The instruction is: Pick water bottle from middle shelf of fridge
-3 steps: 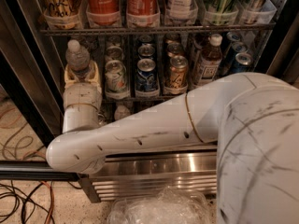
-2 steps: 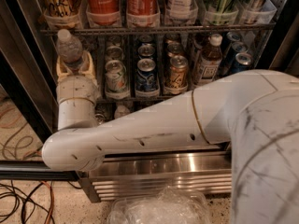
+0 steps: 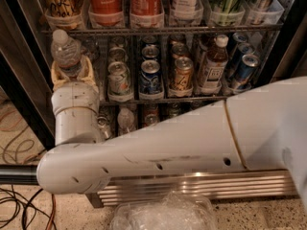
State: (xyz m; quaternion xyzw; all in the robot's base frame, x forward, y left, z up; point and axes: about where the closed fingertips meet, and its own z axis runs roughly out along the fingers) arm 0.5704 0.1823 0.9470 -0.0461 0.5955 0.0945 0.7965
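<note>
The water bottle (image 3: 66,52), clear and ribbed with a white cap, stands upright between the cream fingers of my gripper (image 3: 71,72) at the left end of the middle shelf (image 3: 158,99). The gripper is shut on the bottle's lower body, which it hides. The bottle is lifted, its cap near the rack above. My white arm (image 3: 182,138) crosses the lower half of the view in front of the fridge (image 3: 29,80). Cans fill the middle shelf's lanes to the right of the bottle.
An amber-drink bottle (image 3: 213,61) with a white label stands on the middle shelf's right side. Red Coca-Cola cans (image 3: 105,1) stand on the rack above. A small clear bottle (image 3: 125,120) stands among the lowest cans. Crinkled clear plastic (image 3: 163,212) lies on the floor; cables (image 3: 19,205) lie at left.
My gripper has moved up and slightly left with the water bottle held in it; the bottle's cap has risen toward the rack above.
</note>
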